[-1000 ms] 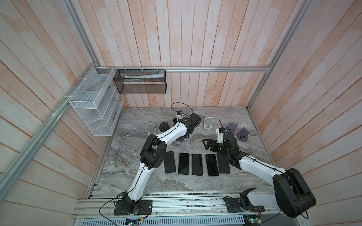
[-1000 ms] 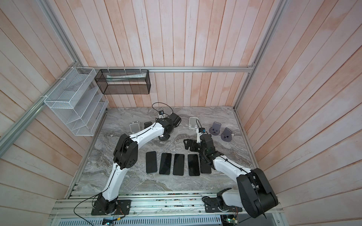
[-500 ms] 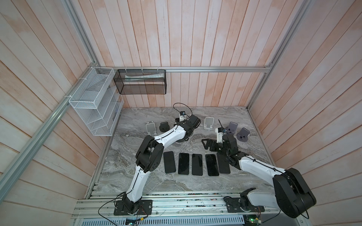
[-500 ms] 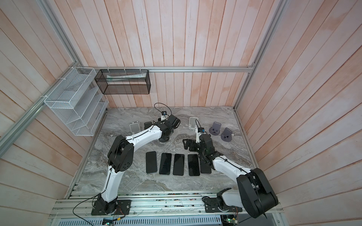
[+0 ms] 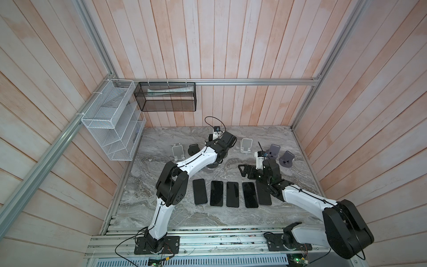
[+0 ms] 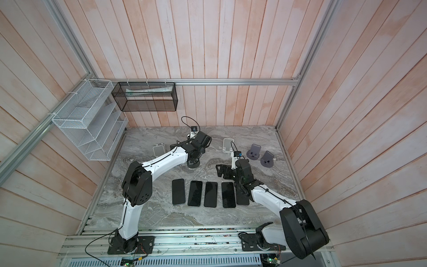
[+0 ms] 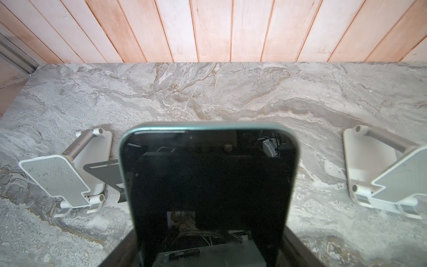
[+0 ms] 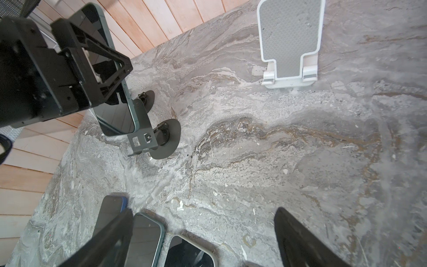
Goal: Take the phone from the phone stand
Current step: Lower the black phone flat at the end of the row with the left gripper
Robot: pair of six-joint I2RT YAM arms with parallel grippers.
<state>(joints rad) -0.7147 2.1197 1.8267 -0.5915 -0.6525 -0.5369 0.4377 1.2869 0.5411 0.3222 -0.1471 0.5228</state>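
We judge the task nearly done: our left gripper (image 8: 108, 76) pinches the teal-edged phone (image 7: 208, 185) almost clear of the dark grey phone stand (image 8: 144, 129), while our right gripper (image 8: 204, 211) hangs spread, empty.

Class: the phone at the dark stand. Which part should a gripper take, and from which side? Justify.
Take the phone by its two long edges, coming from the screen side. Its back faces the stand and its lower end is by the lip, so the straight, parallel side edges are the free surfaces.
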